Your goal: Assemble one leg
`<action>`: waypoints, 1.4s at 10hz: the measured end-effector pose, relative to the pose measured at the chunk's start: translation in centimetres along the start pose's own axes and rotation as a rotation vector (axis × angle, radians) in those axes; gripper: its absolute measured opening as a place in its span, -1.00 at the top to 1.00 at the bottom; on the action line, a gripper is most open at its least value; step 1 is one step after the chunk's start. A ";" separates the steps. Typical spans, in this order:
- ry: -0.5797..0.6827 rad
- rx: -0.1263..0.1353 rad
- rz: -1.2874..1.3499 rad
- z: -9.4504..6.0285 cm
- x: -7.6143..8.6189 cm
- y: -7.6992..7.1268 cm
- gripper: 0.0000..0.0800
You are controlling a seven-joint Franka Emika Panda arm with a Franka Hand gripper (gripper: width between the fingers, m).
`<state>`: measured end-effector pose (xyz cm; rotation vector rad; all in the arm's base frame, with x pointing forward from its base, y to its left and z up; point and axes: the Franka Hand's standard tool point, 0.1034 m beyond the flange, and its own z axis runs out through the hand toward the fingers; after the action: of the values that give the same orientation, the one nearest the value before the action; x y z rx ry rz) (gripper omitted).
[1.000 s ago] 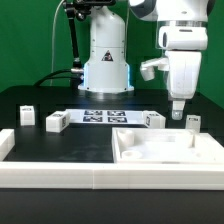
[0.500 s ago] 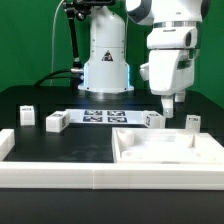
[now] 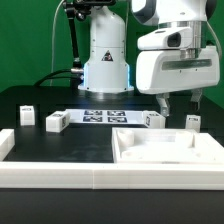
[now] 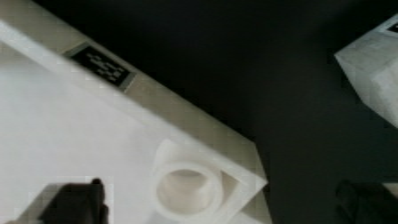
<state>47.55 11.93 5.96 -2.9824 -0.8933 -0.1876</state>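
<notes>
A matte black table (image 3: pixel 40 100) takes up the scene, with a green curtain (image 3: pixel 25 40) behind it and the arm's glossy white base (image 3: pixel 107 55) beyond the panel's far side. There is 1 panel (image 3: pixel 165 150), a large flat white square of smooth plastic with a raised rim and moulded recesses. In the wrist view its corner shows 1 round socket (image 4: pixel 183 183), and 1 black-and-white tag (image 4: pixel 103 65) sits by its edge. 4 small white rectangular posts with square tags stand on the table, none touching the panel. 1 leg (image 3: pixel 153 119) and a 2nd leg (image 3: pixel 193 122) stand just behind the panel's far edge. A 3rd leg (image 3: pixel 56 121) and a 4th leg (image 3: pixel 27 114) stand well off the panel toward the exterior view's left. 1 thin marker board (image 3: pixel 105 115) lies flat behind the panel, between the 1st and 3rd posts. 1 long white rail (image 3: pixel 50 168) runs along the panel's near side. The gripper (image 3: pixel 180 103) hangs over the panel's far edge, between the 2 closer posts and touching neither. Its 2 dark fingers (image 3: pixel 163 104) are spread wide with nothing held between them. In the wrist view the fingertips (image 4: pixel 71 205) flank the panel's corner. A white block (image 4: pixel 374 65) at that view's edge is one of the posts.
</notes>
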 end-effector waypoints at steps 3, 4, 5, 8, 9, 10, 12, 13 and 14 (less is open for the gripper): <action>0.002 0.016 0.272 0.2 0.3 -1.8 -0.62; 0.002 0.025 0.417 0.3 0.5 -2.7 -0.62; 0.005 0.031 0.468 0.3 0.7 -3.3 -0.62; 0.006 0.047 0.649 0.4 0.7 -3.3 -0.62; 0.012 0.052 0.734 0.6 0.5 -3.2 -0.62; 0.007 0.056 0.790 0.8 0.3 -3.5 -0.62; -0.004 0.059 0.792 0.8 0.2 -3.5 -0.62; -0.019 0.061 0.787 0.8 0.2 -3.5 -0.62; -0.008 0.061 0.784 0.8 0.3 -3.6 -0.62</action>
<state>45.89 15.12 5.12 -3.0032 0.2990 -0.1185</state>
